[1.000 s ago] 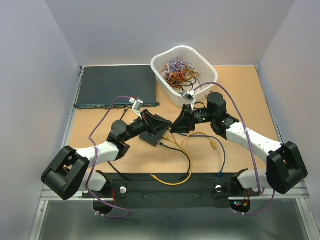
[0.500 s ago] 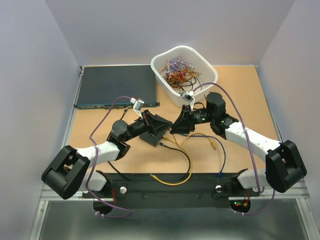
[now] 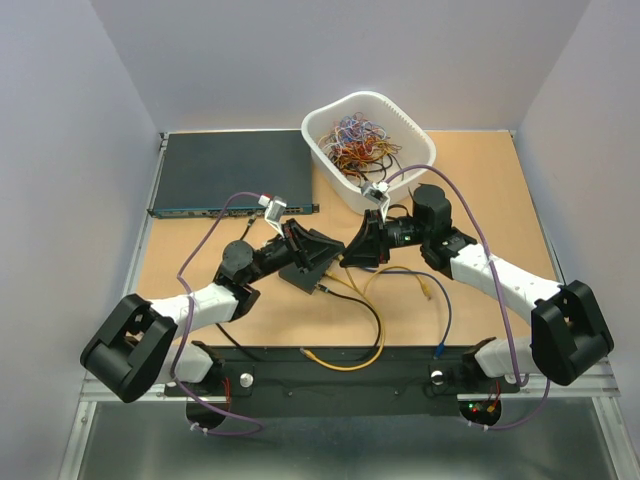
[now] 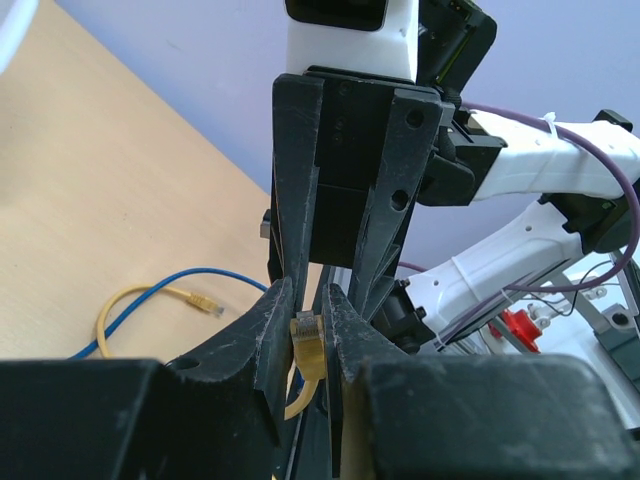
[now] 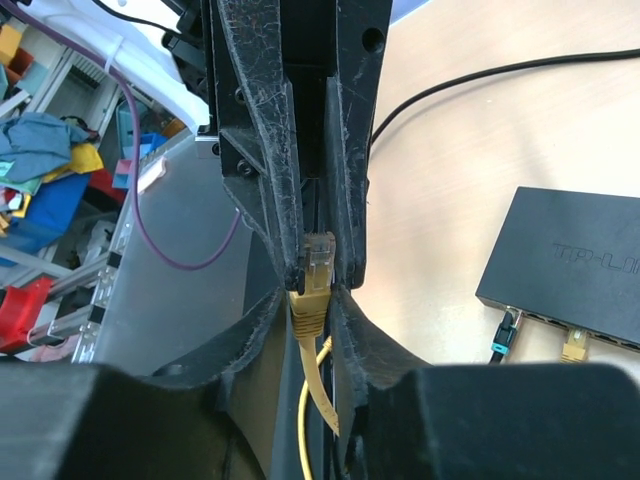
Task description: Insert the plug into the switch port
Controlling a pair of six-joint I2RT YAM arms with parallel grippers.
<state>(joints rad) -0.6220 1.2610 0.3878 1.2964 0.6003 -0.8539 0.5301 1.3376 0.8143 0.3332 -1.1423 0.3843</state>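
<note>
Top external: left claw (image 3: 333, 256) and right claw (image 3: 350, 254) meet tip to tip above the table (image 3: 500, 180), just right of the switch (image 3: 297, 277).
Left claw: clamped on the plug (image 4: 306, 343). In the left wrist view the yellow plug is pinched between its two fingertips, with the right claw's fingers reaching in from above.
Right claw: drawn in on the plug's boot. In the right wrist view the boot sits between its tips, and the plug head (image 5: 319, 255) pokes beyond them into the left claw's fingers.
Plug: held off the table and gripped by the left claw as the right claw closes on it, head toward the left claw, with its yellow lead trailing down past the right claw.
Switch: flat black box lying on the table. In the top view the left claw partly covers it. In the right wrist view it lies to the right of the plug, apart from it.
Port: one of a row (image 5: 540, 322) along the switch's edge. A dark lead (image 5: 503, 335) and a yellow lead (image 5: 572, 345) sit in two sockets. The held plug is in none.
</note>
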